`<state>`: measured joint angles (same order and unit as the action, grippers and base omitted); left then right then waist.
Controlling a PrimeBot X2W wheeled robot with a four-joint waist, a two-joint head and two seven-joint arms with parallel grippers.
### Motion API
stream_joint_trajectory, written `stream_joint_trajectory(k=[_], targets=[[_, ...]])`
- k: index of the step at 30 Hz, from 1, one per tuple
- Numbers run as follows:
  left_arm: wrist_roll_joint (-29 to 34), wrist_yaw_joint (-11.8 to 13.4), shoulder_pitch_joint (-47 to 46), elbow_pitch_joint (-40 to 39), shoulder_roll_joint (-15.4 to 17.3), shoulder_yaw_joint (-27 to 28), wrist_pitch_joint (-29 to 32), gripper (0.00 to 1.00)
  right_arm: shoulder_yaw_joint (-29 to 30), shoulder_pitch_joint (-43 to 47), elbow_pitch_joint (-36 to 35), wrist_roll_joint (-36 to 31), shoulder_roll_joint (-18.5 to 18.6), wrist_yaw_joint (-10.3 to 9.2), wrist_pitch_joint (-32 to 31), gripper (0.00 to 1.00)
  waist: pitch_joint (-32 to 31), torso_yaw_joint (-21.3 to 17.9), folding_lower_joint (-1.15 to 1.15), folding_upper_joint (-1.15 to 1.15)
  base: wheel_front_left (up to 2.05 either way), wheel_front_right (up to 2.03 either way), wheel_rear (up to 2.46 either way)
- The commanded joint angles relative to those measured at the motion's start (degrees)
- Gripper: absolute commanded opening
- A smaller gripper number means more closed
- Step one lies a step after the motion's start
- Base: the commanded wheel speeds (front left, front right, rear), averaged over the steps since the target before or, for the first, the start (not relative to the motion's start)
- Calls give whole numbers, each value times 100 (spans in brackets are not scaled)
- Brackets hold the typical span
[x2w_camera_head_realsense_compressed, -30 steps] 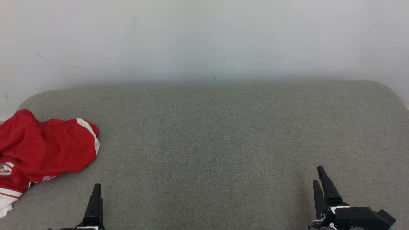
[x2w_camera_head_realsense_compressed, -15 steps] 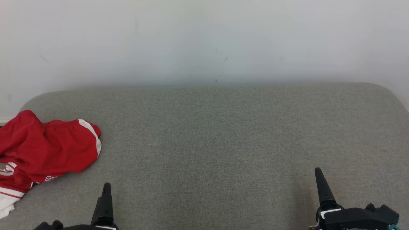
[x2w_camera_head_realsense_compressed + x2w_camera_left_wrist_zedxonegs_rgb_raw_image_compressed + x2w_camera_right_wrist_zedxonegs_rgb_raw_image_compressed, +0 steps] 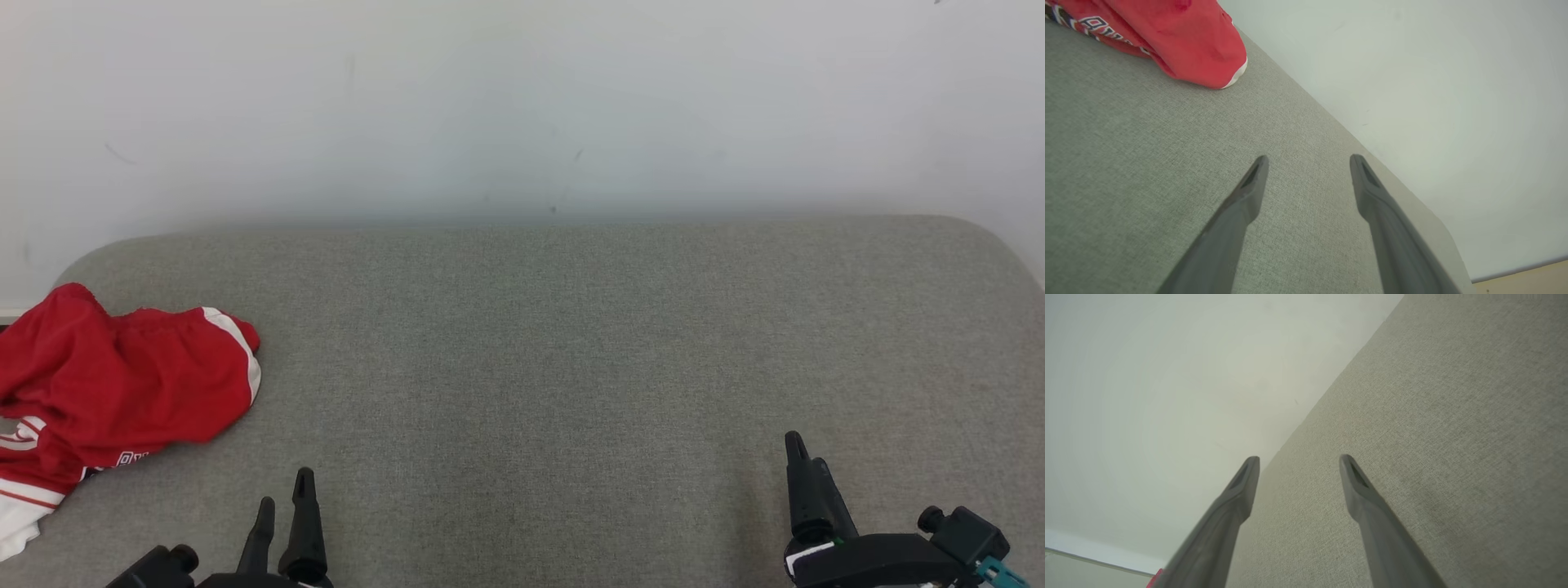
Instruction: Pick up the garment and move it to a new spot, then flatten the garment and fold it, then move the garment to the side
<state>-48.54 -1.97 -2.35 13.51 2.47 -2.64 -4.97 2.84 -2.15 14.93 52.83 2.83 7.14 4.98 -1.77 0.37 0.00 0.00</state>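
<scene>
The garment (image 3: 122, 384) is a bright red piece of sportswear, lying crumpled in a loose heap at the far left end of the grey fabric-covered surface (image 3: 571, 343), where it runs past the left edge of the head view. A broad white stripe curves down its right-hand edge. At its lower left there is a white hem with thin red lines, and a narrow band of white and dark lettering shows along its near fold; the letters are too small to read. The cloth is bunched into soft ridges, not flat. In the left wrist view the garment (image 3: 1200, 45) sits in the upper left corner, with its rounded red end, white trim and lettering band showing.

The left hand (image 3: 285, 488) hangs low at the bottom of the head view, near the garment's lower right but apart from it. In its own wrist view the left hand (image 3: 1309, 158) has its 2 fingers spread, with bare grey fabric between them. The right hand (image 3: 804, 457) is at the lower right, well apart from the garment. In the right wrist view the right hand (image 3: 1299, 458) also has its 2 fingers apart and empty. A pale wall (image 3: 522, 98) rises behind the surface.
</scene>
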Motion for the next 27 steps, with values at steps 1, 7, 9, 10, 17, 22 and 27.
stream_joint_trajectory(k=[1,7,9,10,17,22,27], targets=[[250,33,-19,-47,33,-33,-54,100,-21,-5,-35,-258,8,28,55,100,-4,2,0,0,0,0,0],[883,84,-21,54,50,-155,-159,100,-8,15,-5,-847,8,31,160,100,-20,16,0,0,0,0,0],[1091,95,-32,85,63,-203,-190,100,0,26,-4,-1005,8,31,191,100,-25,20,0,0,0,0,0],[1184,108,-35,99,64,-223,-209,100,2,31,-4,-1076,8,32,209,100,-28,22,0,0,0,0,0],[1771,220,-22,116,100,-319,-325,100,54,51,6,-1515,7,34,325,100,-46,18,0,0,0,0,0],[2012,233,5,85,108,-356,-383,100,36,69,17,-1726,7,35,383,100,-55,19,0,0,0,0,0],[2297,207,38,62,127,-410,-458,100,11,78,43,-1939,7,38,455,100,-61,20,0,0,0,0,0]])
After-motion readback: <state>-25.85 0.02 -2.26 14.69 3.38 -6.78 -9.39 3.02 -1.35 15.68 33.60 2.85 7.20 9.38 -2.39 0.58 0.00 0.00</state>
